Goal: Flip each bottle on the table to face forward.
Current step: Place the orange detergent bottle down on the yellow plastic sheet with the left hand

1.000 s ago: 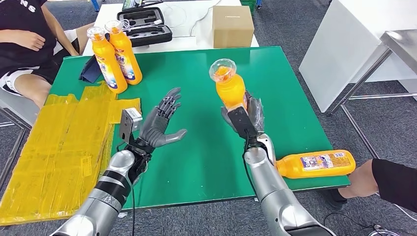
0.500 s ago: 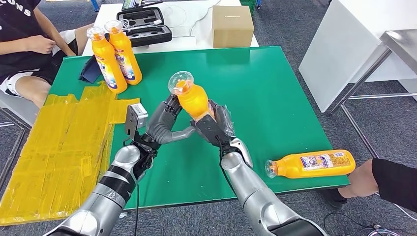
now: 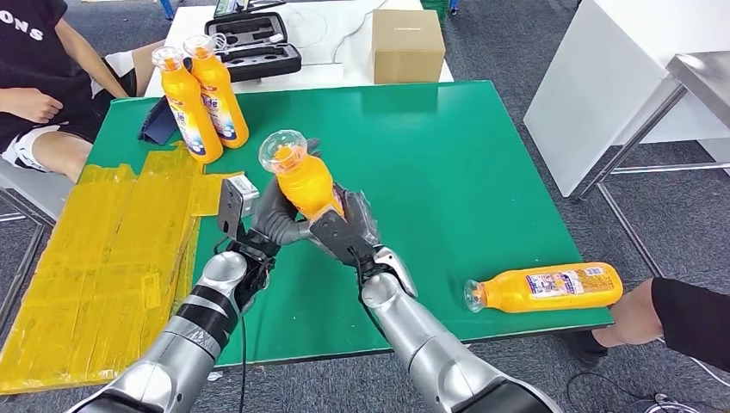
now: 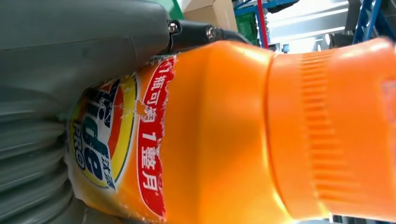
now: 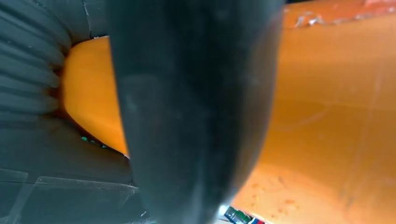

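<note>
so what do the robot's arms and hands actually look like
Both arms are silver, rounded metal segments with black bands at the joints. The left hand and right hand are dark grey with many jointed fingers; the wrist views show a grey ribbed cover. A small silver box-shaped module sits at the left wrist, and thin black cables run along both forearms.
</note>
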You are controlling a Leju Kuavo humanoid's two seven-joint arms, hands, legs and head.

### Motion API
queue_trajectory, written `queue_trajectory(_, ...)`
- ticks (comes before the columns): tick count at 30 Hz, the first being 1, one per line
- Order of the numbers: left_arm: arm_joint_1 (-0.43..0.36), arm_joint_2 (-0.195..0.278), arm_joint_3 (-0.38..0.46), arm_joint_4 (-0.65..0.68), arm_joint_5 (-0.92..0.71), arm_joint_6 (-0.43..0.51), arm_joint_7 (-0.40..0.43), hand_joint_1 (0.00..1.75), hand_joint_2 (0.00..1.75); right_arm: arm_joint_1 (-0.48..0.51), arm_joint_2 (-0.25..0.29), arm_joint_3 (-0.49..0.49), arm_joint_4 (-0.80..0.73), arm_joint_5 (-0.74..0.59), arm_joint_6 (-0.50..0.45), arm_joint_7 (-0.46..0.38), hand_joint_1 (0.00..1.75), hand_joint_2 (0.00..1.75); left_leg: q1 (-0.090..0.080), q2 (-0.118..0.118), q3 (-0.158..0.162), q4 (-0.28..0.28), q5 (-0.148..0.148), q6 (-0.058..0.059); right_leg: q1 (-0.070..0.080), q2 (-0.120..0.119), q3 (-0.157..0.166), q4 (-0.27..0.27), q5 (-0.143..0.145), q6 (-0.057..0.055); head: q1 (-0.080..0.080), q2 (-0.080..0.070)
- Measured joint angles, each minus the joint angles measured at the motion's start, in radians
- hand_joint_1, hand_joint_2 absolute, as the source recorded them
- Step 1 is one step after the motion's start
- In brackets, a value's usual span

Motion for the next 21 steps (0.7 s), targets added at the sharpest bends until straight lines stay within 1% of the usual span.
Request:
queue_trajectory(3,0.000,0.000,0.005,0.009,-0.003,0.014,-0.007,0.00,1.75,0.002,-0.002,0.032,-0.004,-0.005,0.003,0.003,1.65,1.75,0.000,0.000,0.000,0.000,0.000,0.000,0.000,0.000,0.000,0.000,0.000,0.000,0.000,0.000)
queue_trajectory(4,0.000,0.001,0.007,0.012,-0.003,0.017,-0.011,0.14,1.75,0.004,-0.003,0.045,-0.007,-0.003,0.002,0.006,1.65,1.75,0.000,0.000,0.000,0.000,0.000,0.000,0.000,0.000,0.000,0.000,0.000,0.000,0.000,0.000)
queue_trajectory(7,0.006,0.002,0.021,0.014,0.014,0.022,-0.025,1.44,1.75,0.009,-0.007,0.087,-0.020,0.007,-0.008,0.026,1.67,1.75,0.000,0.000,0.000,0.000,0.000,0.000,0.000,0.000,0.000,0.000,0.000,0.000,0.000,0.000)
queue_trajectory(8,0.009,0.003,0.028,0.014,0.025,0.023,-0.029,1.75,1.75,0.009,-0.008,0.100,-0.022,0.009,-0.012,0.034,1.66,1.75,0.000,0.000,0.000,0.000,0.000,0.000,0.000,0.000,0.000,0.000,0.000,0.000,0.000,0.000)
queue_trajectory(13,0.028,0.002,0.060,0.012,0.073,0.028,-0.034,1.75,1.75,0.007,-0.009,0.139,-0.018,0.005,-0.027,0.049,1.70,1.75,0.000,0.000,0.000,0.000,0.000,0.000,0.000,0.000,0.000,0.000,0.000,0.000,0.000,0.000)
queue_trajectory(16,0.037,0.001,0.071,0.010,0.082,0.029,-0.034,1.75,1.75,0.005,-0.010,0.150,-0.012,0.002,-0.031,0.049,1.75,1.75,0.000,0.000,0.000,0.000,0.000,0.000,0.000,0.000,0.000,0.000,0.000,0.000,0.000,0.000)
queue_trajectory(21,0.044,0.000,0.080,0.004,0.090,0.033,-0.031,1.75,1.75,0.002,-0.010,0.156,-0.002,0.001,-0.035,0.042,1.75,1.75,0.000,0.000,0.000,0.000,0.000,0.000,0.000,0.000,0.000,0.000,0.000,0.000,0.000,0.000)
